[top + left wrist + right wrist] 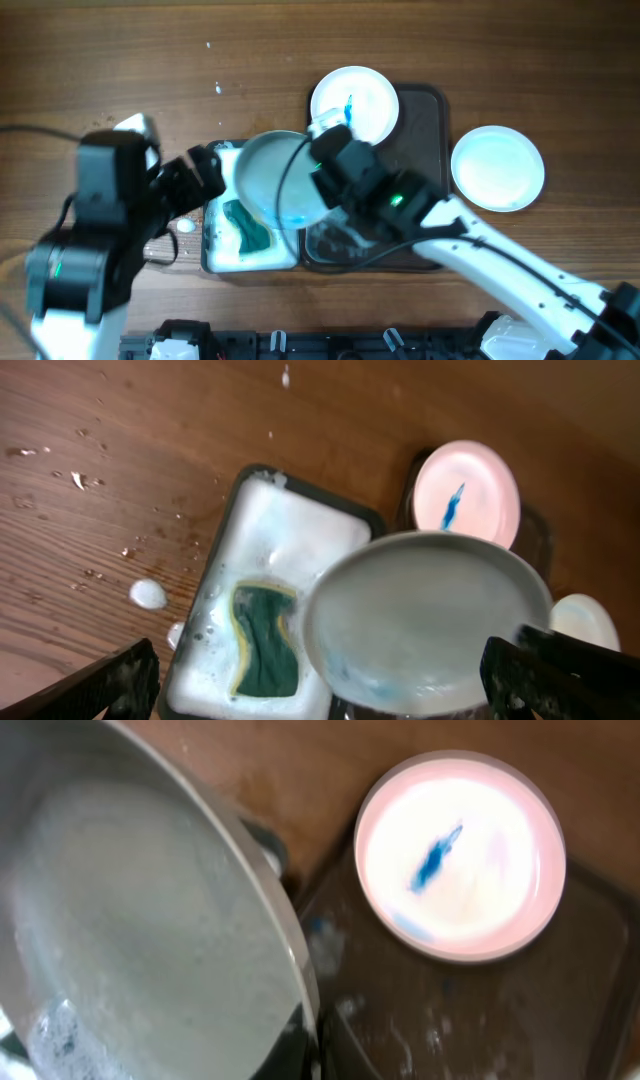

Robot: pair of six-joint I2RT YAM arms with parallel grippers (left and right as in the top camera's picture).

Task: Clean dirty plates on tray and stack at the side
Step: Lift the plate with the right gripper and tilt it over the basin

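My right gripper (325, 165) is shut on the rim of a pale soapy plate (275, 180), holding it tilted over the foam tub and the tray's left edge; it shows large in the left wrist view (420, 620) and the right wrist view (130, 930). A dirty white plate with a blue smear (354, 102) sits at the back of the dark tray (425, 125); it also shows in the wrist views (466, 493) (458, 855). A clean white plate (497, 167) lies on the table right of the tray. My left gripper (330, 690) is open and empty above the foam tub's left edge.
A black tub of soapy foam (222, 250) holds the green sponge (248, 228), left of the tray. Foam blobs and white specks (148, 594) lie on the wooden table left of the tub.
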